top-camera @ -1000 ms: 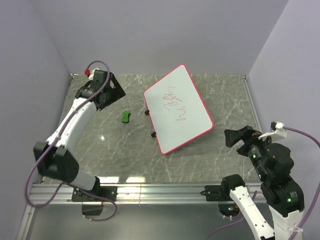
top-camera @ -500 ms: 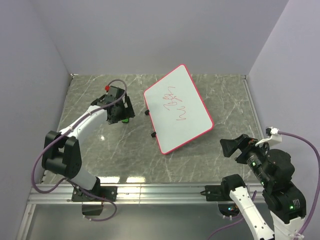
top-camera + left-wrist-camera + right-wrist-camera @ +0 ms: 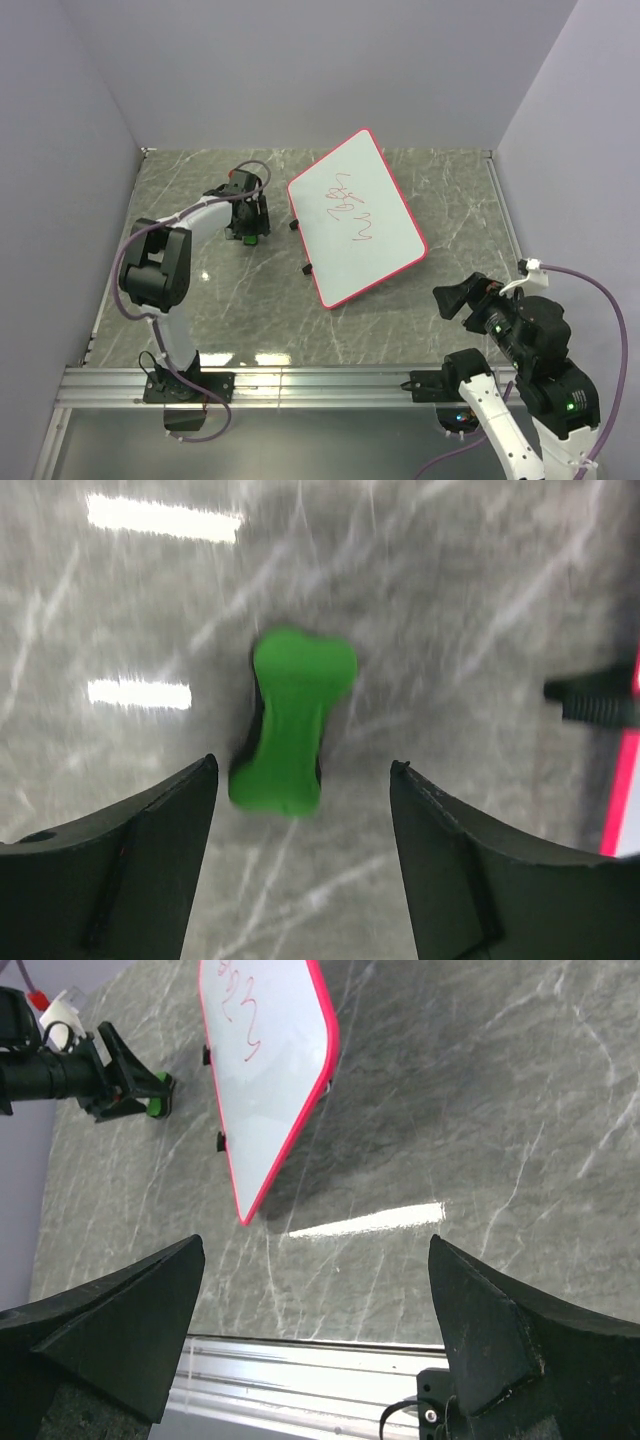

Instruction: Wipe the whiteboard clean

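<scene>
The whiteboard (image 3: 372, 228) lies tilted at mid-table, white with a red-pink rim and red scribbles (image 3: 346, 207); the right wrist view shows it too, whiteboard (image 3: 262, 1055). A small green eraser (image 3: 291, 720) lies on the table left of it. My left gripper (image 3: 303, 767) hangs right over the eraser, jaws open, a gap on each side and the eraser's near end just past the fingertips. From above, the left gripper (image 3: 248, 226) hides most of the eraser (image 3: 250, 239). My right gripper (image 3: 450, 298) is open and empty, near the front right.
Two black clips (image 3: 296, 225) stick out of the whiteboard's left long edge, one close to the left gripper's right finger (image 3: 500, 880). An aluminium rail (image 3: 320, 378) runs along the near edge. Purple walls close in the table on three sides.
My left arm swung from the back left corner over to the green eraser and came down on it, jaws narrowing. The right gripper drifted a little nearer and left.
</scene>
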